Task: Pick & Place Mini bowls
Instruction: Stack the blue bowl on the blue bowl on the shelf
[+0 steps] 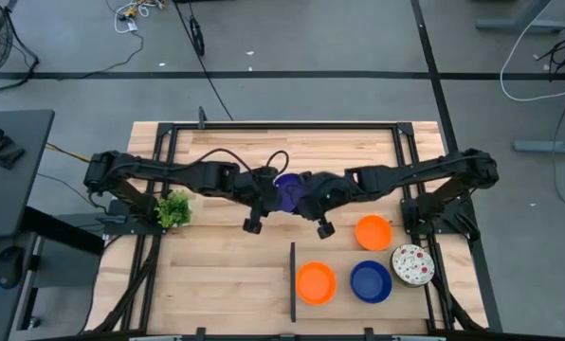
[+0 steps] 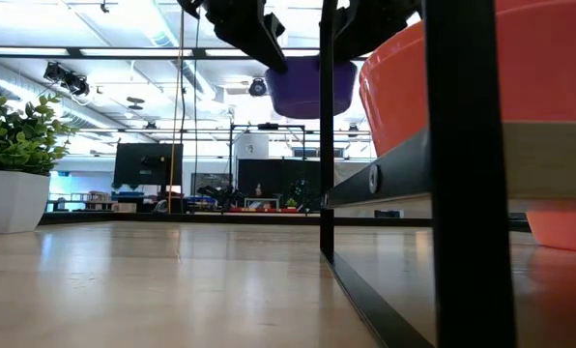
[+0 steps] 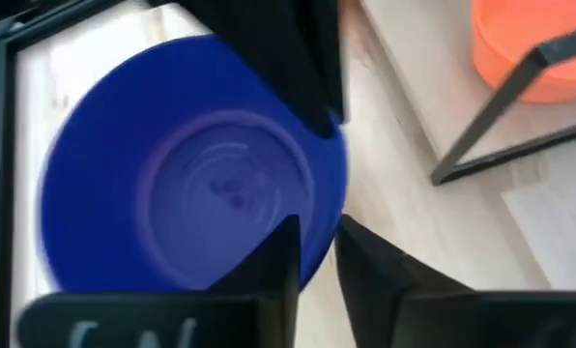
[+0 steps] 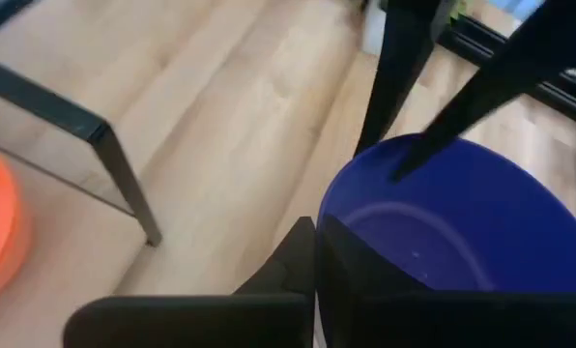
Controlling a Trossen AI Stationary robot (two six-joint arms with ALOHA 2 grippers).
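Observation:
A solid blue mini bowl [image 1: 286,190] hangs in the air over the middle of the table, lifted clear in the low view [image 2: 312,87]. Both grippers meet at it. My left gripper [image 1: 264,197] is on its left side and my right gripper [image 1: 311,199] on its right side, only the right one shut on the rim. The bowl fills the left wrist view [image 3: 191,174] and shows in the right wrist view [image 4: 462,232]. Other mini bowls rest on the table to the near right: two orange ones [image 1: 373,232] [image 1: 316,282], a blue one [image 1: 371,281] and a white red-speckled one [image 1: 412,264]. My left gripper is letting go of the blue bowl's rim [image 3: 329,227], one finger [image 3: 273,261] inside the bowl and one [image 3: 385,280] outside. It comes from the table's left. The bowl is lifted clear, opening up. My right gripper pinches the rim close beside my left one, with one finger [image 4: 288,261] outside the wall and the other inside. It comes from the table's right, and its finger [image 3: 288,58] shows across the bowl in the left wrist view.
A thin black upright frame [image 1: 292,282] stands on the near half of the table, left of the near orange bowl. A small potted plant [image 1: 173,210] sits near the left edge, also in the low view [image 2: 17,164]. Bare wood lies between the plant and the frame.

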